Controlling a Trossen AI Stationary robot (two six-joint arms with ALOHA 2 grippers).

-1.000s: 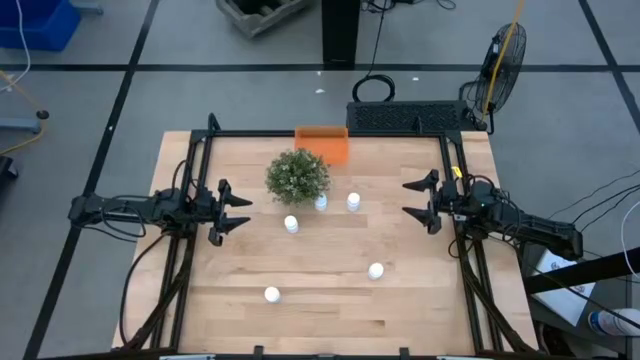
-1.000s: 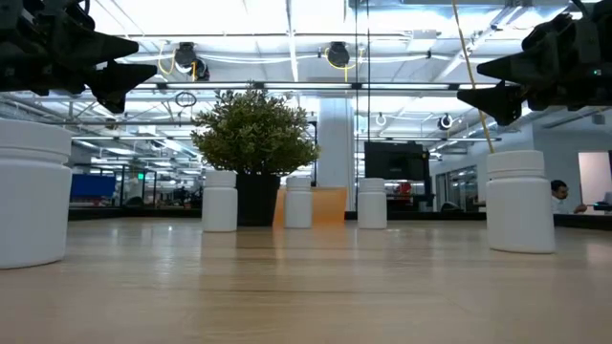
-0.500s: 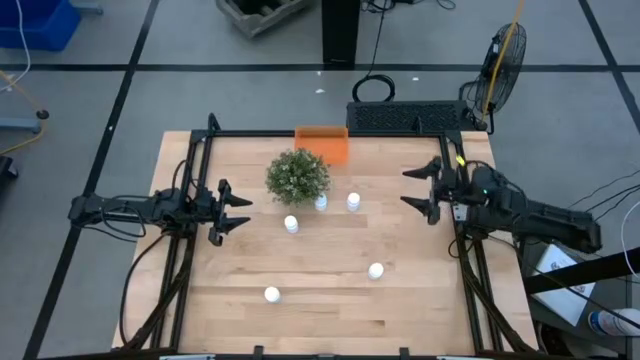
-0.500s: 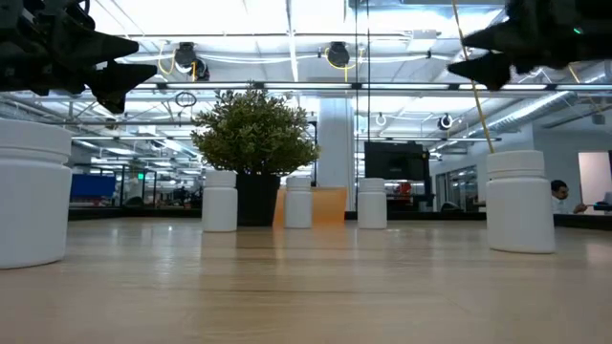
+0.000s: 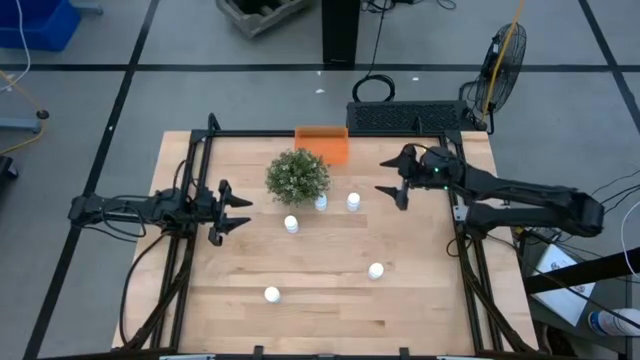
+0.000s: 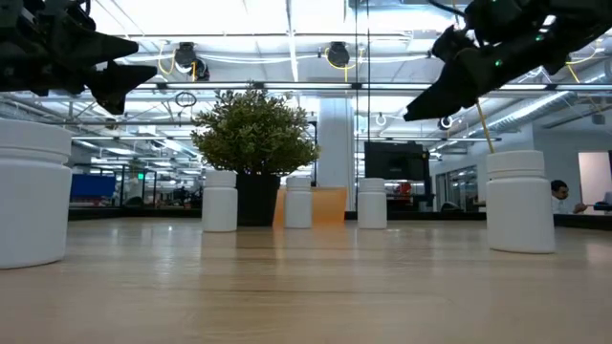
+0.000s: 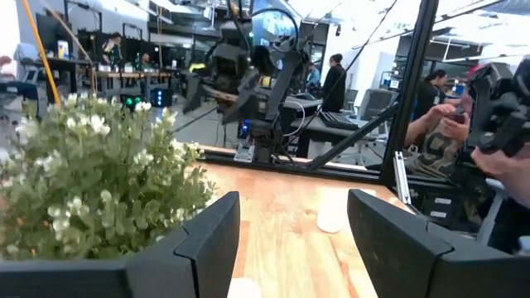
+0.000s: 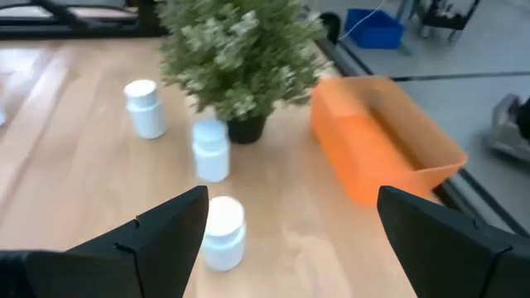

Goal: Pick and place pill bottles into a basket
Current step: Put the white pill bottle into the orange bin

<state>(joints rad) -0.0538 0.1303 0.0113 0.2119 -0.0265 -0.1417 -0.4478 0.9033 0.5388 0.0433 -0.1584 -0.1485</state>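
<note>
I have the right gripper (image 5: 391,177) out over the worktop (image 5: 330,300) toward its right side, above the wood, near the bottle (image 5: 353,202) that stands right of the plant (image 5: 297,175). Its jaws are spread wide and hold nothing; in the right wrist view that bottle (image 8: 222,232) sits between the two dark fingers (image 8: 166,228), with the plant (image 8: 236,50) and the basket (image 8: 385,149) beyond. In the low view this gripper (image 6: 435,81) hangs high, clear of the surface.

The left gripper (image 5: 237,210) waits at the left edge of the worktop, jaws also spread and empty, pointing toward the plant.

The orange basket (image 5: 322,143) sits at the far edge of the worktop, just behind the plant, and I see nothing in it. All five bottles stand upright on the wood: three in a loose row just in front of the plant, at (image 5: 291,224), (image 5: 321,203) and the one by my right gripper; one (image 5: 376,270) further toward the near edge on the right; one (image 5: 271,294) close to the near edge, left of centre.
</note>
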